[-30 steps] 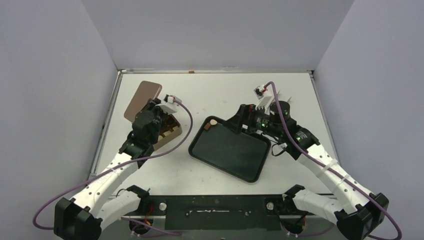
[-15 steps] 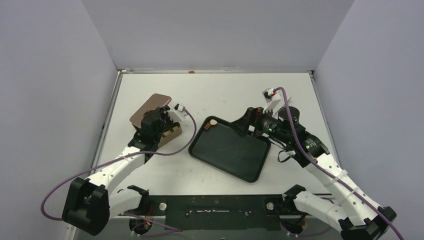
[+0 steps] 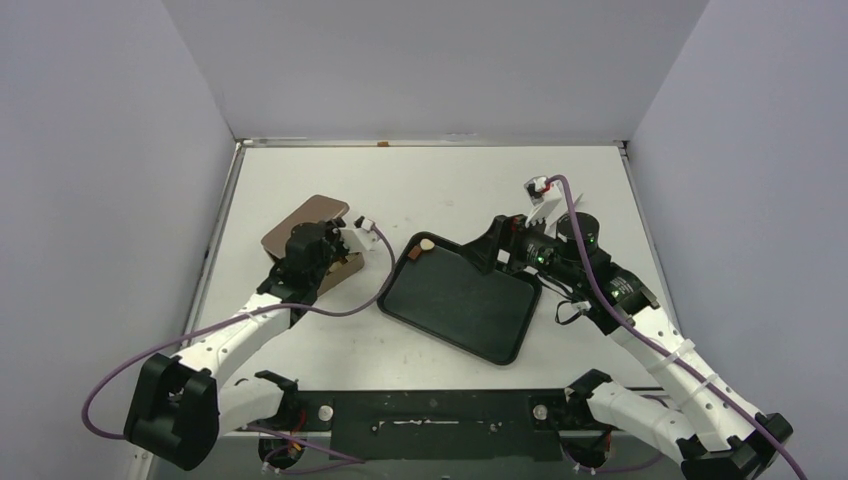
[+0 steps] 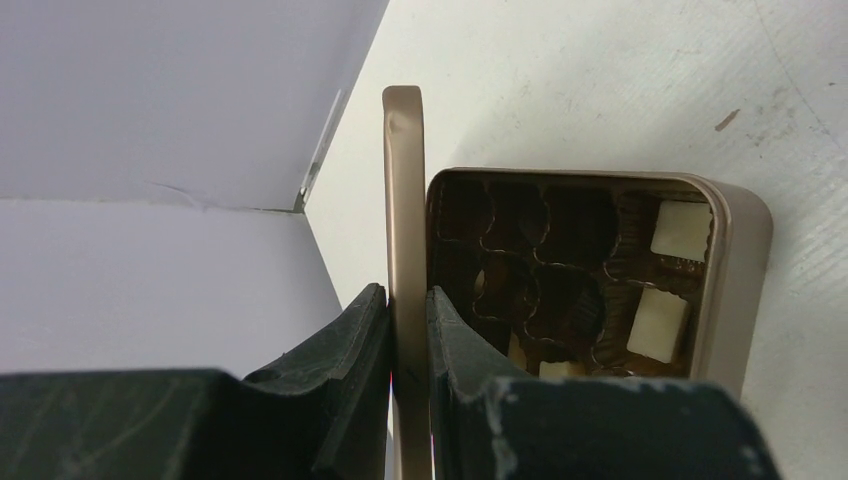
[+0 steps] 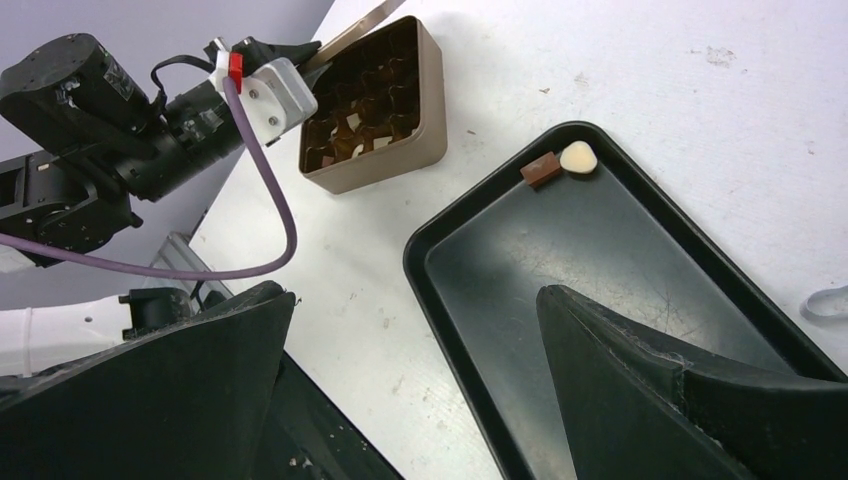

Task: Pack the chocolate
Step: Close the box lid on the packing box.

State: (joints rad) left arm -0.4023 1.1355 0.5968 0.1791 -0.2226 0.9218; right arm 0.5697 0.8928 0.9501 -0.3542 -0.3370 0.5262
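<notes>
In the top view, the lid (image 3: 300, 220) is gripped by the left pincer (image 3: 330, 243) and tilted over the tin (image 3: 347, 266) just beneath it. The right pincer (image 3: 492, 250) is held over the tray (image 3: 460, 310), with two pieces of chocolate (image 3: 424, 246) beside it in the tray's corner.

In the left wrist view, the jaws are seen shut on the lid's edge. The tin lies uncovered just right of the fingers, with dark and cream pieces in its cups.

In the right wrist view, the jaws are spread wide with nothing held. The two pieces lie touching, ahead of the fingertips.

The step is judged to be the closing stage, with two pieces not yet packed. Next, these should be left in the tray and the lid lowered shut onto the tin.
</notes>
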